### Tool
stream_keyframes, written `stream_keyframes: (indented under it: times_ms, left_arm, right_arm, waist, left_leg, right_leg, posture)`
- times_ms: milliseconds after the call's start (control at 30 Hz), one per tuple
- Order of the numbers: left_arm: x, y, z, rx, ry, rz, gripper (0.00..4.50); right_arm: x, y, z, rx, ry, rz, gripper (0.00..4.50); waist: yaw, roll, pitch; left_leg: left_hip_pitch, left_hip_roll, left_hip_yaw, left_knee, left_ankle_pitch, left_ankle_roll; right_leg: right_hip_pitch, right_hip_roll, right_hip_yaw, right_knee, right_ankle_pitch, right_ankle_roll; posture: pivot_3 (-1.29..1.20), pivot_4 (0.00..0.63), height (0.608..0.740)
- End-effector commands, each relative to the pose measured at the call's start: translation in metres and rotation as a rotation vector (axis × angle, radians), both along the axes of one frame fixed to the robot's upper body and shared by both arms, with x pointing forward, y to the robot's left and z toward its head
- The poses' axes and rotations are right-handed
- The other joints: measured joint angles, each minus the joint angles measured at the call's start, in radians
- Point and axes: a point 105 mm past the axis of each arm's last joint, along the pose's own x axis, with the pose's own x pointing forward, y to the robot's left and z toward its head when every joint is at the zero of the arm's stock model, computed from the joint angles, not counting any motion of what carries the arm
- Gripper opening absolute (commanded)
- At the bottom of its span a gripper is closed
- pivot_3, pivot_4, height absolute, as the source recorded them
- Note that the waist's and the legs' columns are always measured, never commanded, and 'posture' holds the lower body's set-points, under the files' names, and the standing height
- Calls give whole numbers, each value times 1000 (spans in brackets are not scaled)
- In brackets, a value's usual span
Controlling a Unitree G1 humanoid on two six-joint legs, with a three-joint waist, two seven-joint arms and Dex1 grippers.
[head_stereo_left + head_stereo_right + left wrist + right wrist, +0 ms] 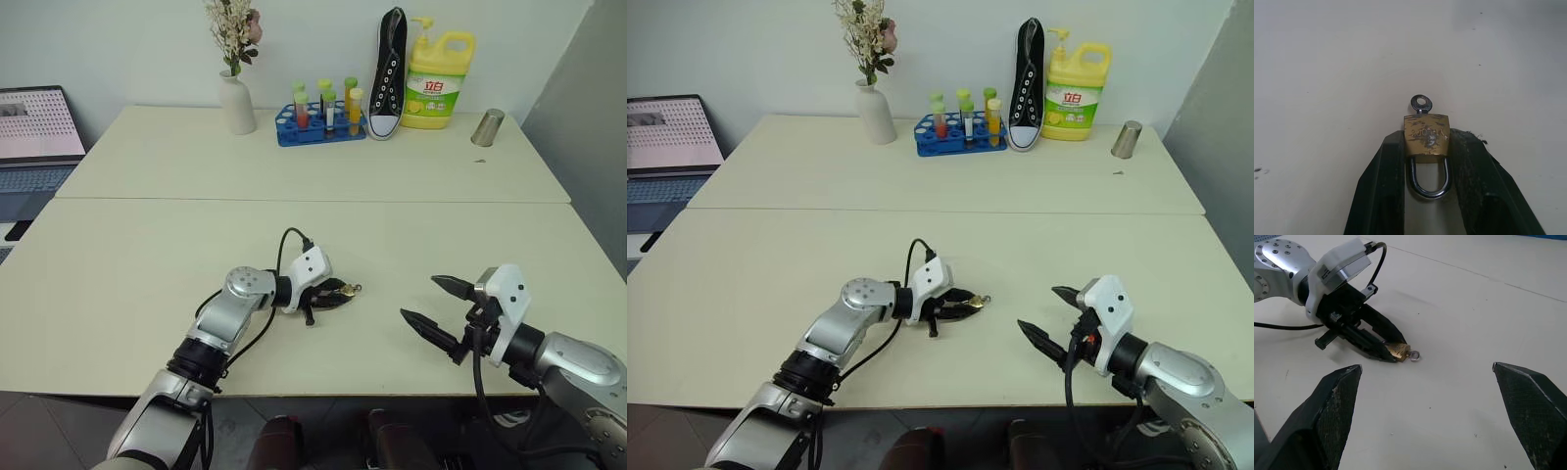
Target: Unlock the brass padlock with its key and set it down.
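The brass padlock (1426,134) sits pinched between the two black fingers of my left gripper (1426,143), which is shut on its sides; the silvery shackle loop points back toward the wrist. The key (1421,103) sticks out of the padlock's far end, ring end showing. In the head views the left gripper (333,294) holds the padlock (345,290) low over the near table (118,284), pointing right. I cannot tell whether the padlock touches the surface. My right gripper (421,299) hovers a short way to its right, open and empty, fingers aimed at the padlock (1397,350).
Along the table's far edge stand a white vase with flowers (235,103), a blue rack of tubes (320,122), a black shoe (389,73), a yellow detergent bottle (438,80) and a metal cup (487,127). A laptop (34,132) sits at the far left.
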Motion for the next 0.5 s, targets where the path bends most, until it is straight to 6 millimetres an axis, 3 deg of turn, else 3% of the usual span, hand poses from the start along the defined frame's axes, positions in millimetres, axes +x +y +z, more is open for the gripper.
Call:
stream_keyframes:
  times_ms: [33,200,333,500]
  left_arm:
    - [-20,-3,52,-57,-424,-239,964]
    - [-22,7,76,-27,-789,-319,964]
    - [-25,15,81,17,-1021,-370,964]
    - [-27,18,81,38,-1159,-387,964]
  right_arm:
    - [-5,8,8,-35,-64,82,4500]
    - [-8,14,8,2,-19,170,4500]
    - [-6,19,11,61,27,234,4500]
    - [-2,30,15,111,67,296,4500]
  waist:
    - [1,0,0]
    - [3,0,0]
    - [2,0,0]
    - [1,0,0]
  left_leg:
    - [0,0,0,0,0,0]
    - [0,0,0,0,0,0]
    - [0,0,1,1,0,0]
    - [0,0,1,0,0,0]
  right_leg:
    - [0,0,0,0,0,0]
    - [1,-1,0,0,0,0]
    - [1,0,0,0,0,0]
    - [1,0,0,0,0,0]
  posture:
    - [0,150,740]
    - [0,150,740]
    - [0,150,740]
    - [0,150,740]
